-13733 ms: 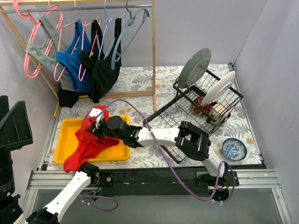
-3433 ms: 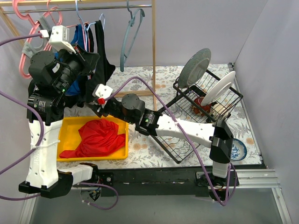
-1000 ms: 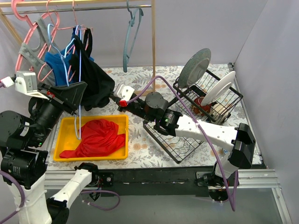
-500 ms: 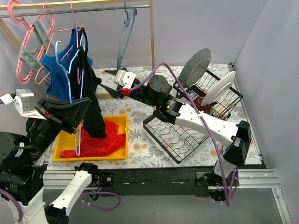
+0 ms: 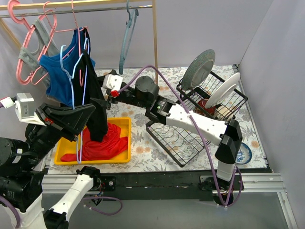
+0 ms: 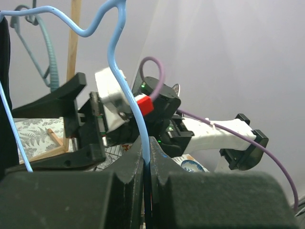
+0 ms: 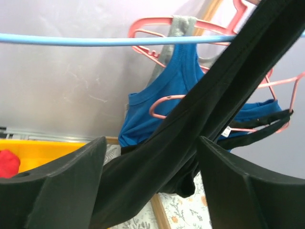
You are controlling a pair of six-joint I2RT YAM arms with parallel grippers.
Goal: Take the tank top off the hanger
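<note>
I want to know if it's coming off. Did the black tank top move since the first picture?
Yes. The black tank top came forward and down from the rail; its bottom end now reaches into the yellow tray.

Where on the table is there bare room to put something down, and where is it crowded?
Bare floral cloth: between the yellow tray and the black wire dish rack, and between that rack and the blue-patterned bowl. Crowded: the tray, with a red garment and the black tank top hanging into it.
</note>
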